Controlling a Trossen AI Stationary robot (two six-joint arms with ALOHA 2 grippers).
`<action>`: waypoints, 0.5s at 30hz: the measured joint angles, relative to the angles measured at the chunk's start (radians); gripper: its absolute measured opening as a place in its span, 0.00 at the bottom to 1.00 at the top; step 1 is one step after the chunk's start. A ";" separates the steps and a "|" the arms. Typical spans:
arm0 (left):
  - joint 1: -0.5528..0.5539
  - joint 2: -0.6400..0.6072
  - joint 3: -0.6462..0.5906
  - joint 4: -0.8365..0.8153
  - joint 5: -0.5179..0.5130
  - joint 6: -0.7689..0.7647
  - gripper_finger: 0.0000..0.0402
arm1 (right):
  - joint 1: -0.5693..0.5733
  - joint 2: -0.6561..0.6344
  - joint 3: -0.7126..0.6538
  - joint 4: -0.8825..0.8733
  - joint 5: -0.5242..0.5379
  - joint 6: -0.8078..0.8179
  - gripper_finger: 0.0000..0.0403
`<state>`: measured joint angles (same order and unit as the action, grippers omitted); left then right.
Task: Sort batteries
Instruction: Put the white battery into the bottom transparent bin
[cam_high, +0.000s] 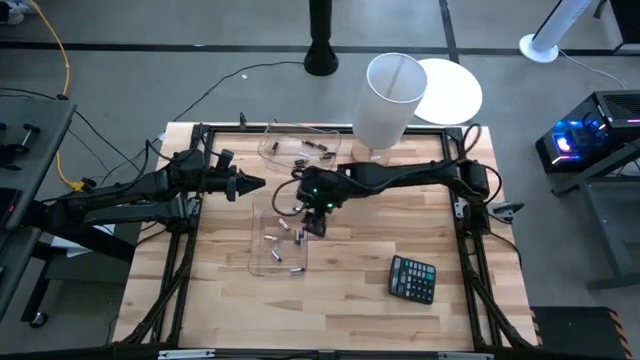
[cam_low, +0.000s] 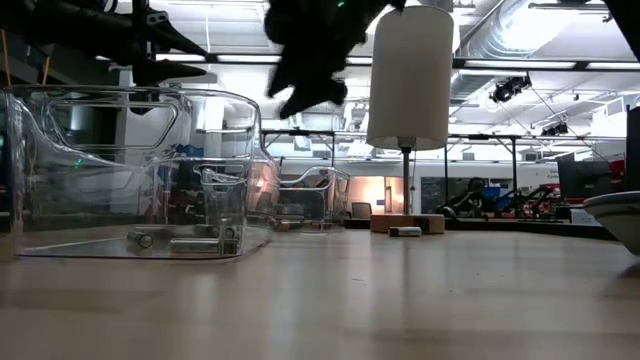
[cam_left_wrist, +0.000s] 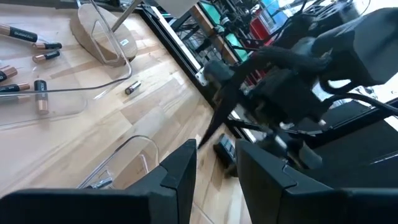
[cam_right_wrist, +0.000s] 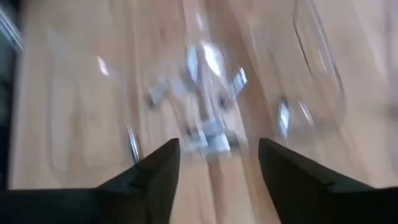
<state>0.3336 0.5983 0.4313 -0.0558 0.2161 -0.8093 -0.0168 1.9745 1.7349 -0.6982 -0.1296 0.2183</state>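
Where the wooden counter (cam_high: 340, 310) runs toward its near edge, it lies mostly bare, with only a black calculator (cam_high: 412, 277) near the right corner, so open room sits in front of both arms. The right gripper (cam_high: 314, 222) hangs over the near clear tray (cam_high: 262, 262), its fingers (cam_right_wrist: 155, 174) spread apart with nothing between them in its wrist view. The left gripper (cam_high: 252, 184) hovers just left of the trays, above the counter, and its own wrist view shows the fingers (cam_left_wrist: 177, 177) parted and empty.

From above, several batteries (cam_high: 280, 240) lie scattered in the near tray, their long axes pointing different ways, some along the tray's length and some across it. A few more batteries (cam_high: 312, 149) rest in the far clear tray (cam_high: 272, 140), lying roughly side to side. A tall white cylinder (cam_high: 390, 98) stands at the far edge, in front of a white disc (cam_high: 455, 90).

The low view shows the cells (cam_low: 185, 241) flat on the tray floor, and one loose cell (cam_low: 405, 231) farther back on the counter. The left wrist view adds copper-tipped cells (cam_left_wrist: 37, 45) lying level in a tray.
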 joint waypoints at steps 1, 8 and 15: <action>0.000 0.000 0.000 0.000 0.000 0.000 0.26 | 0.000 -0.006 0.015 -0.082 0.023 -0.019 0.54; 0.000 0.000 0.000 0.001 0.000 0.002 0.26 | -0.029 -0.106 -0.186 -0.345 0.196 -0.082 0.55; 0.000 0.000 0.000 0.000 0.000 0.002 0.26 | -0.142 -0.143 -0.419 -0.166 0.384 -0.112 0.53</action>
<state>0.3336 0.5987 0.4313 -0.0554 0.2161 -0.8078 -0.1590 1.8319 1.3158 -0.8642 0.2549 0.1060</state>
